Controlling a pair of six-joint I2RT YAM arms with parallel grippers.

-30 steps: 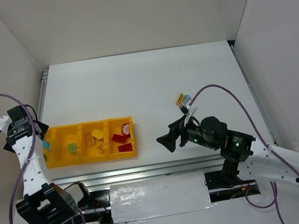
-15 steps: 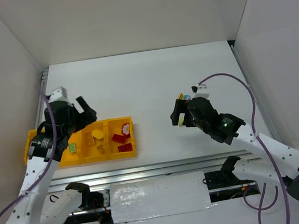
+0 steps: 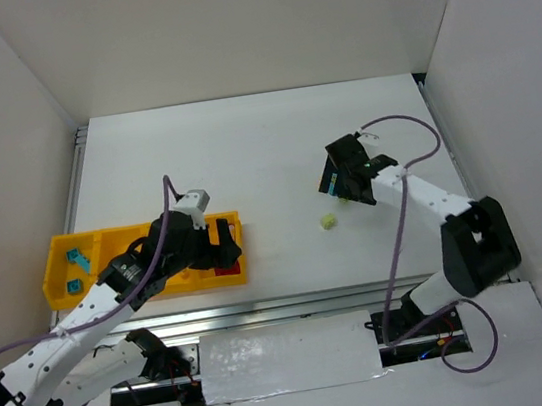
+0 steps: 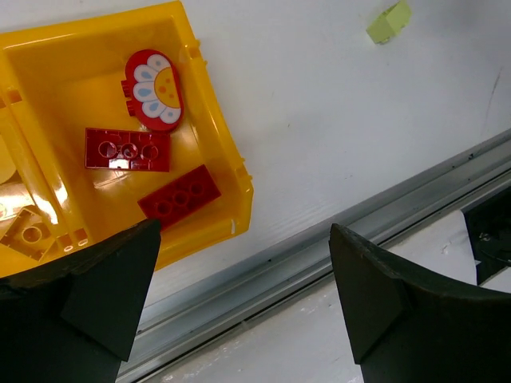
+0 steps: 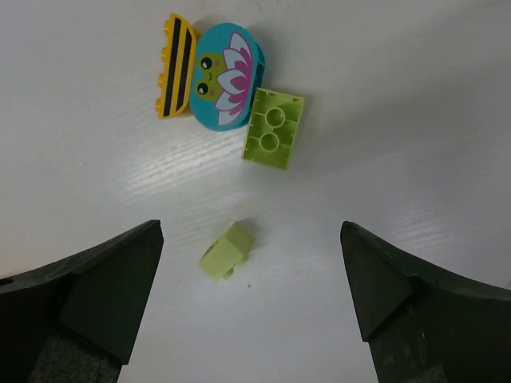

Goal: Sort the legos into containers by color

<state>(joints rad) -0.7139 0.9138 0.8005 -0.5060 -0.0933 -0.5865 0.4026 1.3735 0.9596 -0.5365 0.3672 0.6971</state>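
The yellow tray (image 3: 56, 255) lies at the near left. Its leftmost compartment holds two teal bricks (image 3: 77, 258). In the left wrist view its right compartment (image 4: 209, 96) holds a red flower piece (image 4: 154, 89) and two red bricks (image 4: 128, 149). My left gripper (image 3: 221, 246) hangs open and empty over that right end. My right gripper (image 3: 341, 180) is open and empty above a small light green brick (image 5: 226, 250), a larger light green brick (image 5: 274, 128), a teal frog piece (image 5: 221, 76) and a yellow striped piece (image 5: 177, 65). The small green brick also shows in the top view (image 3: 327, 222).
A metal rail (image 4: 335, 239) runs along the table's near edge just below the tray. White walls close the table on three sides. Yellow pieces (image 4: 28, 231) lie in the compartment left of the red one.
My left arm has swung from the tray's left end to its right end, and teal bricks now lie in the leftmost compartment. My right arm has moved back over the loose pieces.
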